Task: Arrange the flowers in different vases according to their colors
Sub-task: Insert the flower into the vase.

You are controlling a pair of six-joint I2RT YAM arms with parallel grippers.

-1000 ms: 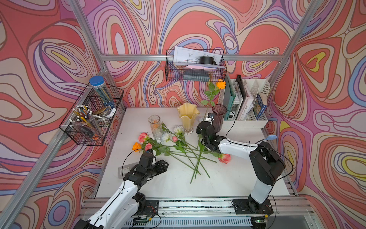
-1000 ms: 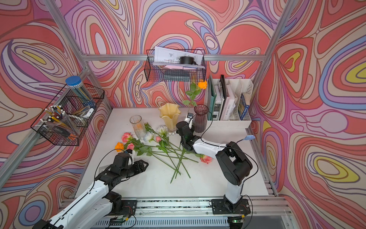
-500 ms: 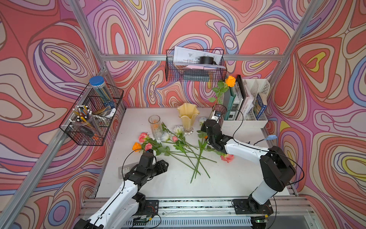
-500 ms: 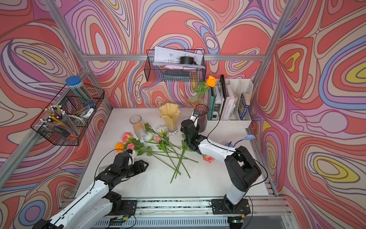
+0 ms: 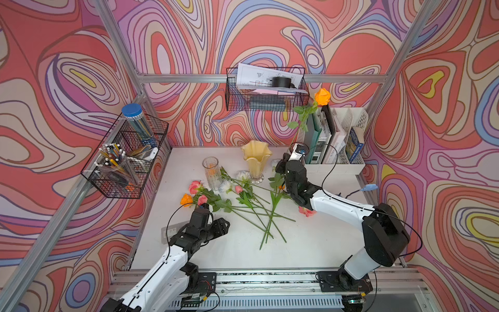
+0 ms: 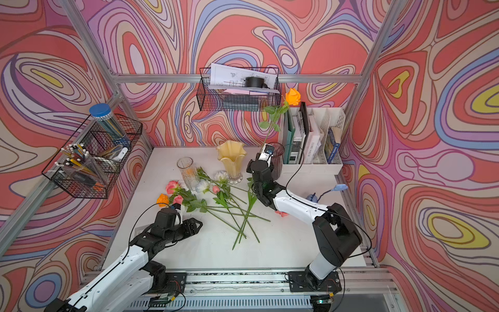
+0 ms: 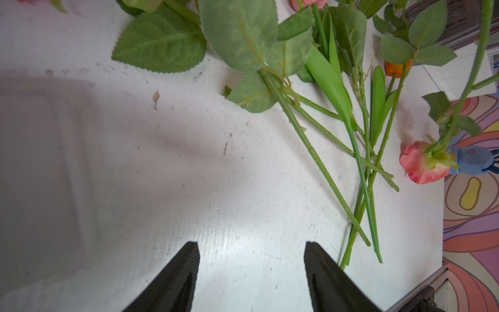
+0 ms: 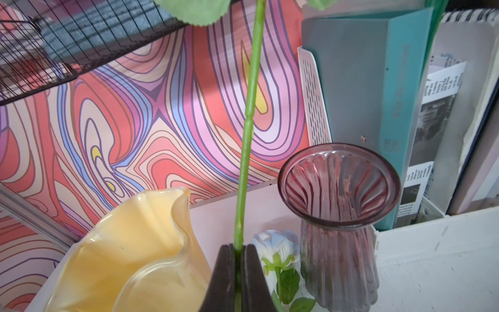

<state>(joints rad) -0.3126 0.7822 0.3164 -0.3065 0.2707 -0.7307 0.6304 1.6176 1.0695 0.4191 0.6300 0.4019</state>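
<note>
Right tool [image 8: 239, 250] clamped on orange rose [image 5: 322, 96] stem, rose held upright between yellow vase [image 8: 129, 243] and purple vase [image 8: 339, 216]. Left tool [image 7: 251, 259] jaws apart, empty, over surface [image 7: 162, 162] near loose flowers [image 5: 243, 197].

Swirling red-purple walls [image 5: 256, 35] and aluminium posts [image 5: 116, 35] enclose a white table [image 5: 310, 248].
</note>
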